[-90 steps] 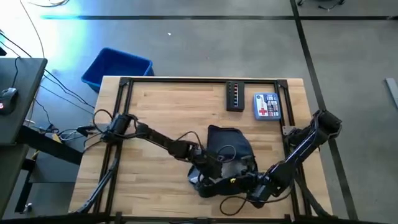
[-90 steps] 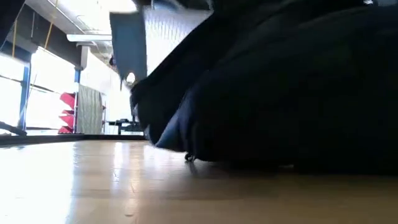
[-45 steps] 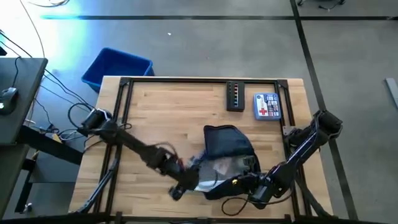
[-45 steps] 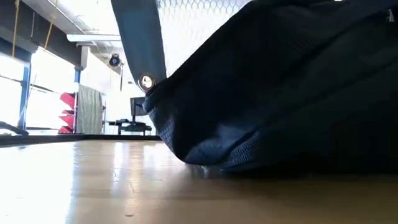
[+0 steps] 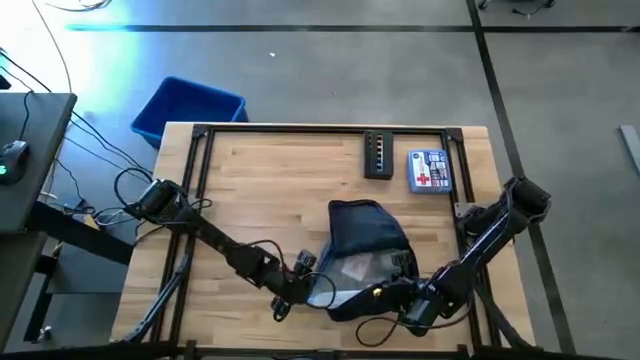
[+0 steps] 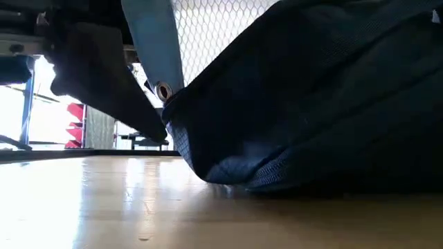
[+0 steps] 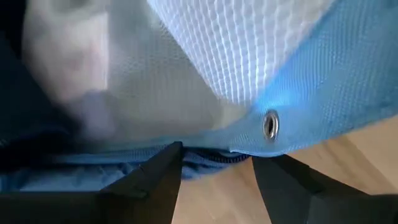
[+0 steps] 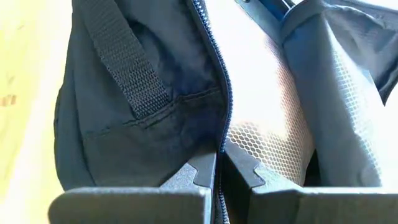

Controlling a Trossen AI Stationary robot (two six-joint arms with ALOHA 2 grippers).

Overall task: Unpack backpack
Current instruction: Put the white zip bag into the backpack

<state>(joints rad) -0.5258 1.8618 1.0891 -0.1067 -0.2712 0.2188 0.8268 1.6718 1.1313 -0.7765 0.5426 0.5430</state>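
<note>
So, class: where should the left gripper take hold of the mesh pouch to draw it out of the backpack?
Probably the pouch's blue hem by the eyelet, approached from the backpack's open end. That flat edge already lies between the left gripper's parted fingers.

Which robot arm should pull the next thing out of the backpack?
Probably the left. Its gripper sits open at the backpack's mouth, right by the mesh pouch. The right gripper is shut on the backpack's zipper edge, holding it open.

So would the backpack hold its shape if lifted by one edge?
Probably not. The backpack looks like soft fabric, slumped and creased on the table, so it would likely sag. Its mesh lining also looks limp.
</note>
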